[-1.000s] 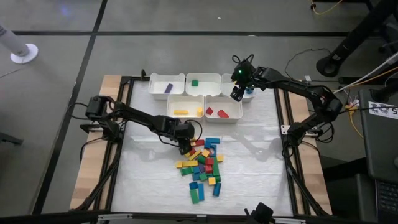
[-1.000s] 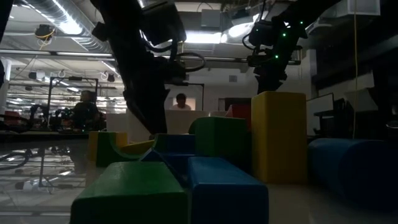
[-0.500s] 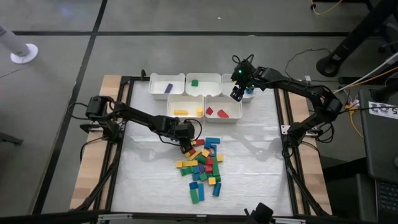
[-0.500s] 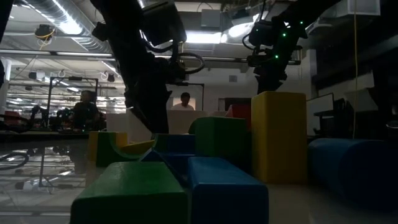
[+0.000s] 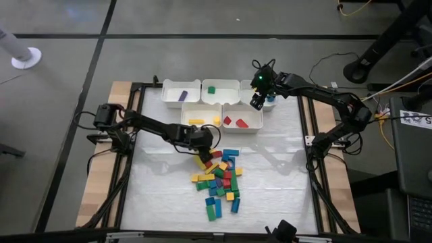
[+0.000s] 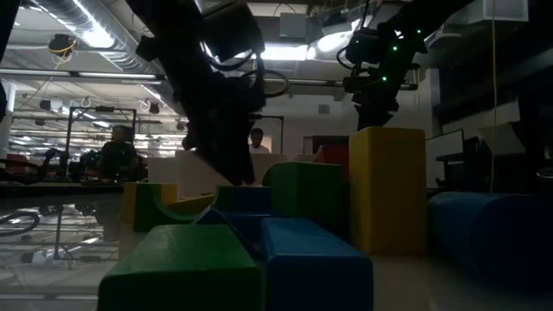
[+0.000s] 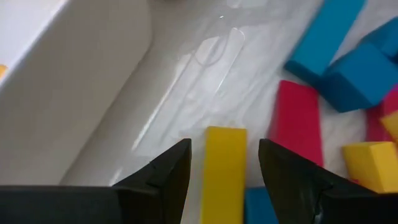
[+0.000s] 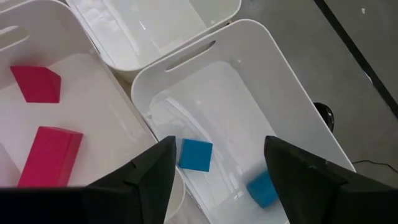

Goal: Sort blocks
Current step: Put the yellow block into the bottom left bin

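1. Yellow is the colour between the fingers of the left gripper [image 7: 224,174]: a long yellow block [image 7: 222,171] lies on the tabletop [image 5: 162,189] with one dark finger either side of it; the jaws are spread around it and show a gap on both sides, so nothing is clenched yet; in the high view this gripper sits at the upper-left edge of the loose pile, just below the front row of bins.

2. Beside the yellow block lie a red block [image 7: 297,124] and two blue blocks [image 7: 339,53], all still unsorted.

3. The right gripper [image 8: 214,165] hangs over the far-right bin [image 8: 292,106] with its fingers apart and nothing between them; two blue pieces [image 8: 195,155] rest on that bin's floor; the neighbouring bin [image 8: 93,106] holds two red pieces [image 8: 50,155].

4. Sorted so far, judging from the high view: one purple [image 5: 183,96], one green [image 5: 211,89], two yellow [image 5: 196,121], two red, two blue.

5. Left to do: the pile [image 5: 219,183] in the middle of the tabletop, which still holds the great majority of the blocks in mixed colours; I would put the task at an early stage.
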Robot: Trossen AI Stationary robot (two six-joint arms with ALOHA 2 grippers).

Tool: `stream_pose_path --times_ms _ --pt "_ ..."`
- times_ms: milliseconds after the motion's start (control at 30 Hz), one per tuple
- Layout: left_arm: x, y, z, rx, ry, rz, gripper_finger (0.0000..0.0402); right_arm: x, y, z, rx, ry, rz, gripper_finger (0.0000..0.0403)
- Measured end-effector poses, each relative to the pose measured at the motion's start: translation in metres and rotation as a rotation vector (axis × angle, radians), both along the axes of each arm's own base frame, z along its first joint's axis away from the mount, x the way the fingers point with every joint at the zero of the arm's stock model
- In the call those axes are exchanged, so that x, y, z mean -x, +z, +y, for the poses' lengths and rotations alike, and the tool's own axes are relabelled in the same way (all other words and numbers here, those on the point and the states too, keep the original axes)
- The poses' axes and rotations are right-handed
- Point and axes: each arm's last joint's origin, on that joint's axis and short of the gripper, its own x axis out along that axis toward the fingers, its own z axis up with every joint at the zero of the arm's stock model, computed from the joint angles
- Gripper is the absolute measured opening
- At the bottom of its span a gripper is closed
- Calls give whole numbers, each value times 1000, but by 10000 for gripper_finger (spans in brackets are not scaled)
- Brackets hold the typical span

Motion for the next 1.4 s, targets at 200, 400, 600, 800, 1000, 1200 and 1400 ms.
stream_pose_path --times_ms 200,400,600,800,1000,1200,1400 --pt "0 0 2 -15 -20 10 175 0 0 0 0 -1 0 243" --pt "2 -5 1 -11 -15 -1 175 0 0 0 0 -1 0 243" --pt "10 -15 1 7 17 21 175 0 0 0 0 -1 0 243" --pt "11 -19 1 13 19 -14 175 0 0 0 1 -1 -2 243" --pt "8 -18 1 33 40 -69 175 0 0 0 2 -1 -4 243" --pt "8 -18 1 33 41 -71 175 -1 0 0 4 -1 -7 243" --pt "7 -18 -2 69 -11 -62 175 0 0 0 4 -1 -7 243"
